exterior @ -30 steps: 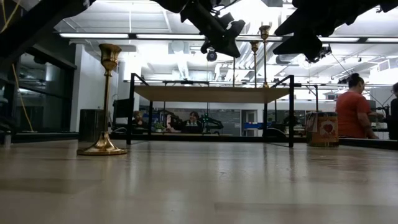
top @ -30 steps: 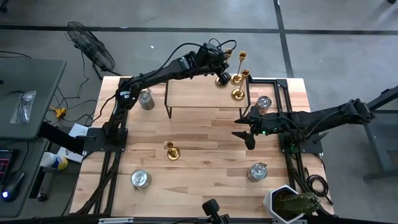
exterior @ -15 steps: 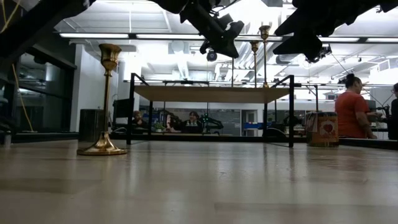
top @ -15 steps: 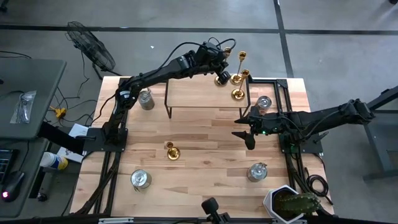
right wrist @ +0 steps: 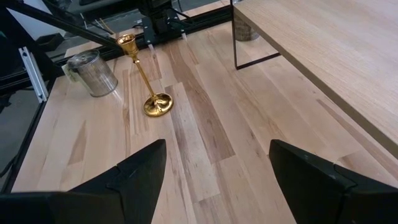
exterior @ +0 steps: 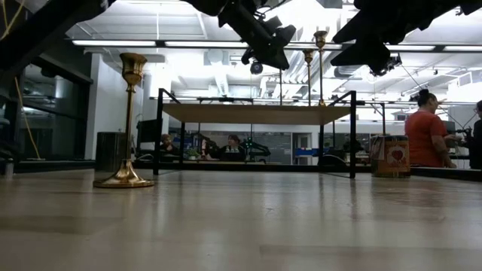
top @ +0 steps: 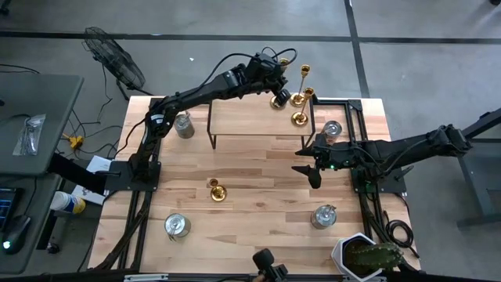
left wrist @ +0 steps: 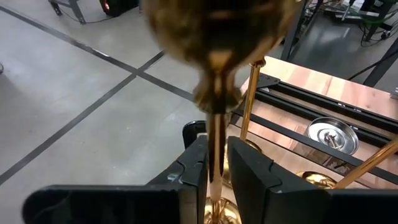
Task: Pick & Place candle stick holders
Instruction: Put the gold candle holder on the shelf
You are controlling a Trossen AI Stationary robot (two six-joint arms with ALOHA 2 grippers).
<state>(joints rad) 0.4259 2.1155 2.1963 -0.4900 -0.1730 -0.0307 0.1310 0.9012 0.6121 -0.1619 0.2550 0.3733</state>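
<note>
My left gripper (top: 279,97) is at the far right corner of the raised wooden shelf (top: 258,121) and is opening around a gold candlestick (top: 285,66). Two more gold candlesticks (top: 298,99) (top: 300,118) stand on their round bases next to it. They also show in the low view (exterior: 320,68). Another candlestick (top: 216,190) stands on its base on the table in front of the shelf, and it shows in the low view (exterior: 126,120) and the right wrist view (right wrist: 144,81). My right gripper (top: 308,162) is open and empty over the table's right middle. My left gripper has the candlestick's thin stem (left wrist: 215,163) loose between its two slightly parted fingers (left wrist: 196,171), below the cup top (left wrist: 211,31) and above the round base (left wrist: 217,211). The fingers lie across the stem, which stays about upright. Whether the base rests on the shelf cannot be told.
Silver jars stand at the left back (top: 184,125), right back (top: 333,129), right front (top: 323,215) and left front (top: 178,225). A potted plant (top: 364,254) sits at the near right corner. People (exterior: 425,128) are in the room beyond the table.
</note>
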